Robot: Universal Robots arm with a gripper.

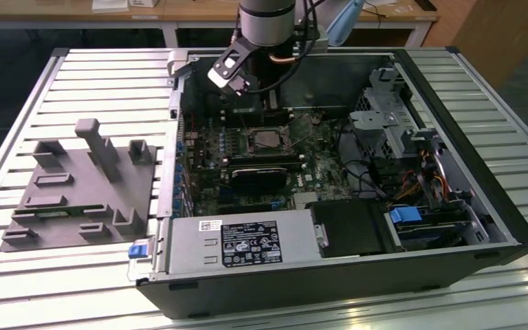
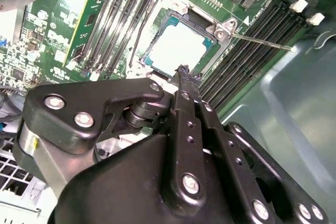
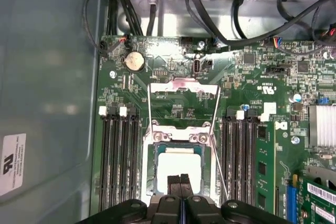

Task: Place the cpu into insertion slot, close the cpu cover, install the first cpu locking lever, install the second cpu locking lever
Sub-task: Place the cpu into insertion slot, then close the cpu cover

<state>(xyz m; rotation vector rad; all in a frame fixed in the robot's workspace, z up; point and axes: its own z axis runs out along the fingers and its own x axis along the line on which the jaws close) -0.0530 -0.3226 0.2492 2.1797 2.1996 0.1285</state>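
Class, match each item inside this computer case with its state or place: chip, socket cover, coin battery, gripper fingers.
Items:
1 chip
2 cover
3 coin battery
4 fingers

States:
A swung open, off the chip
B pressed together close to the chip
C lying in the socket
D round and silvery on the green board

Pairs: 1-C, 2-A, 3-D, 4-B

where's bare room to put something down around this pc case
Free: the slatted table around the grey fixture, and its strip along the case. Inside, the bare metal panel beside the memory slots. Crowded: around the cpu, beneath the tool.
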